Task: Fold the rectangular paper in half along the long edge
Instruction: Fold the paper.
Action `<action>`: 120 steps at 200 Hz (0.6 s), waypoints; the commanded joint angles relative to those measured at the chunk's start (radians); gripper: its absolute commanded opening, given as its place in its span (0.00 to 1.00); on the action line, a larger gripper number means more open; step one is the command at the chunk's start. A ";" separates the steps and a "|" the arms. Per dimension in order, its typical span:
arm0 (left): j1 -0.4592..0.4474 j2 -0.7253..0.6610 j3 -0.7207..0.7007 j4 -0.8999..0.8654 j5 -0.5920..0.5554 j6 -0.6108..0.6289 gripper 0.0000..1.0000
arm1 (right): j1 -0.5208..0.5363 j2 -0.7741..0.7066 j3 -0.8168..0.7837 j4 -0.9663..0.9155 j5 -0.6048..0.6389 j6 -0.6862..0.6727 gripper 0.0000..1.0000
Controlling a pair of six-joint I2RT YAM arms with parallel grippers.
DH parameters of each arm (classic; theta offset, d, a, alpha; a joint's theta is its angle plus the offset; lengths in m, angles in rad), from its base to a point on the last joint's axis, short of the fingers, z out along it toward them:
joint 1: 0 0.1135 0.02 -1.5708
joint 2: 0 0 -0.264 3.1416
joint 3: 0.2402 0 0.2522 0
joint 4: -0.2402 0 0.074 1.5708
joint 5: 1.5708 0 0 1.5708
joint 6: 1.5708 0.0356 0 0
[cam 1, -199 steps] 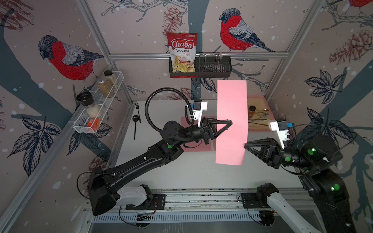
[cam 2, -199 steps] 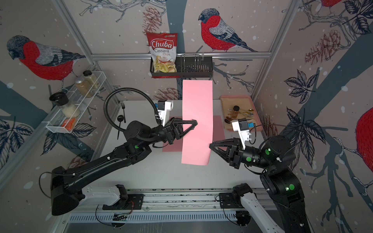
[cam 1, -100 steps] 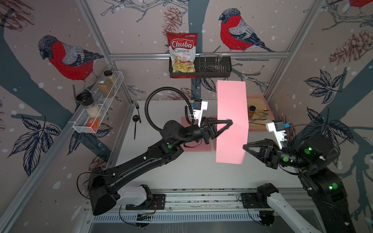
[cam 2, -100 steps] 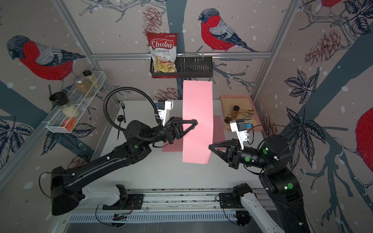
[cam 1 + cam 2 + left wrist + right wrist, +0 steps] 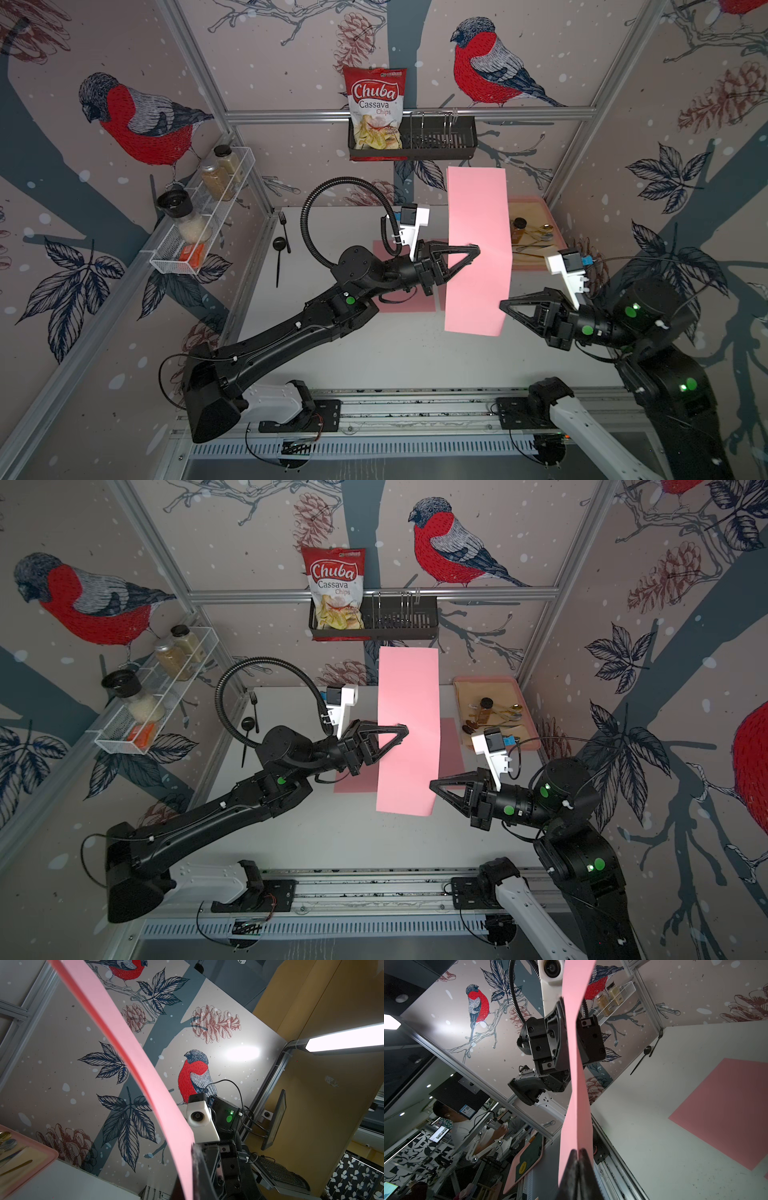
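Bullfinch-and-pinecone wallpaper lines the cell around a white table (image 5: 374, 357). Reaching in from the left, the left gripper (image 5: 477, 249) has its jaws closed on the pink paper (image 5: 480, 203). Its fingers cross the sheet's left long edge at about mid-length, and their tips lie near the sheet's centre. The right wrist view shows one finger on each face of the sheet.

The paper is folded in half lengthwise and held in the air above the table, with its long edges running from the back wall toward the front rail. It bows and twists slightly along its length.

From the right, the right gripper (image 5: 501, 304) has its fingers pressed together on the paper's right long edge, just above the near corner. In both top views its tip overlaps that edge.

Beneath the lifted sheet, a second pink sheet (image 5: 415, 302) lies flat on the table. At the back right is a pink tray (image 5: 484, 678) holding cutlery. A black fork (image 5: 284, 230) and a black spoon (image 5: 279, 257) lie near the table's left edge.

On the back rail, a Chuba cassava chips bag (image 5: 376, 112) stands in a black basket (image 5: 440, 143). A white wire shelf (image 5: 166, 266) with spice jars hangs on the left wall.
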 commanded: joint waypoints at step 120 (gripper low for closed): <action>0.000 0.012 0.031 -0.007 -0.035 0.041 0.00 | 0.014 -0.026 0.012 -0.079 0.016 -0.031 0.12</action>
